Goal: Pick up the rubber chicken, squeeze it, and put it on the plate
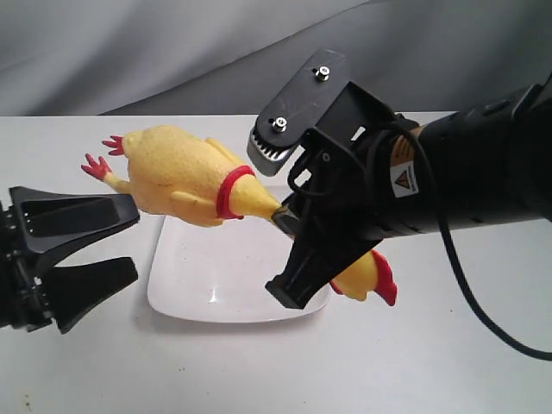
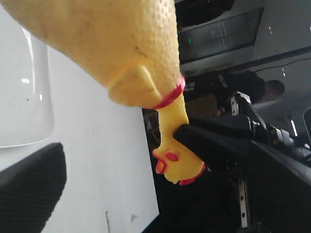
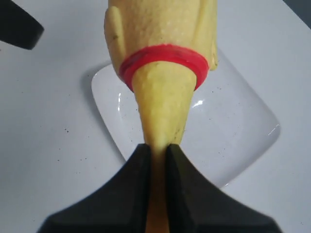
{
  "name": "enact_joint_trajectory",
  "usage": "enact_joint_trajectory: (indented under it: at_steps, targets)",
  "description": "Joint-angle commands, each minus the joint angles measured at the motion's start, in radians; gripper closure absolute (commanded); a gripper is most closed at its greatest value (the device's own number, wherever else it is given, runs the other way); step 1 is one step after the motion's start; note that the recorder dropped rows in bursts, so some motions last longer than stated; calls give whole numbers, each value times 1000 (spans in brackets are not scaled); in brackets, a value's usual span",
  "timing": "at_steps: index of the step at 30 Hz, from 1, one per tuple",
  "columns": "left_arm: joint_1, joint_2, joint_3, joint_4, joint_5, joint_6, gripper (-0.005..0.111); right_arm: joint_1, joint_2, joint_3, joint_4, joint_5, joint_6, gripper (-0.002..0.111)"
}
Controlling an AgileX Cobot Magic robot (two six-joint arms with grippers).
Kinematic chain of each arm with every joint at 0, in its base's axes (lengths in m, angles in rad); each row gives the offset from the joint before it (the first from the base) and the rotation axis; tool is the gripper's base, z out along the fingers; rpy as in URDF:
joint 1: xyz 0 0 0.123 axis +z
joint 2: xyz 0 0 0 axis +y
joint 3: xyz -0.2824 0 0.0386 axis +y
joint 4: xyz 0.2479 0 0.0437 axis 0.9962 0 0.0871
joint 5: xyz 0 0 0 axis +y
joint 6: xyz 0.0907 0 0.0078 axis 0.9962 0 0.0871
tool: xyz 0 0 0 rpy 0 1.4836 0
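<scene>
The rubber chicken hangs in the air over the plate, its red feet pointing to the back left. Its head pokes out below my right arm. My right gripper is shut on the thin neck, between the red neck ring and the head. The right wrist view shows the neck pinched between the two black fingers of that gripper, with the plate underneath. My left gripper stands open left of the plate, just below the chicken's body and holding nothing. One of its fingers shows beside the chicken.
The white table carries the plate. A grey cloth backdrop rises behind it. The right arm's black cable loops down on the right. Past the table's edge, the left wrist view shows dark equipment and a person.
</scene>
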Motion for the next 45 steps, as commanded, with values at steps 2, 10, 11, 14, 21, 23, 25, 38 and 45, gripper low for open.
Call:
enact_joint_trajectory:
  at_steps: [2,10,11,14,21,23,25,38,45]
  targets:
    - [-1,247,-64,-63,-123,152,12,-1,-5,-3,23,-36,-3,108]
    - [-123,382,-154,-175,-125,247,12,-1,-5,-3,64,-36,-6,108]
    - [-142,388,-168,-182,-125,247,12,-1,-5,-3,64,-36,-7,108]
    - [-177,407,-214,-195,-125,249,12,-1,-5,-3,64,-27,-7,108]
    - [-180,409,-264,-208,-110,273,12,-1,-5,-3,83,9,-9,108]
    - [-180,409,-264,-208,-99,288,12,-1,-5,-3,87,9,-9,108]
    - [-180,409,-264,-208,-103,300,12,-1,-5,-3,87,9,-9,108]
    - [-180,409,-274,-295,84,301,17,-1,-5,-3,240,27,-148,108]
    - [-180,409,-274,-282,90,296,60,-1,-5,-3,242,32,-152,108]
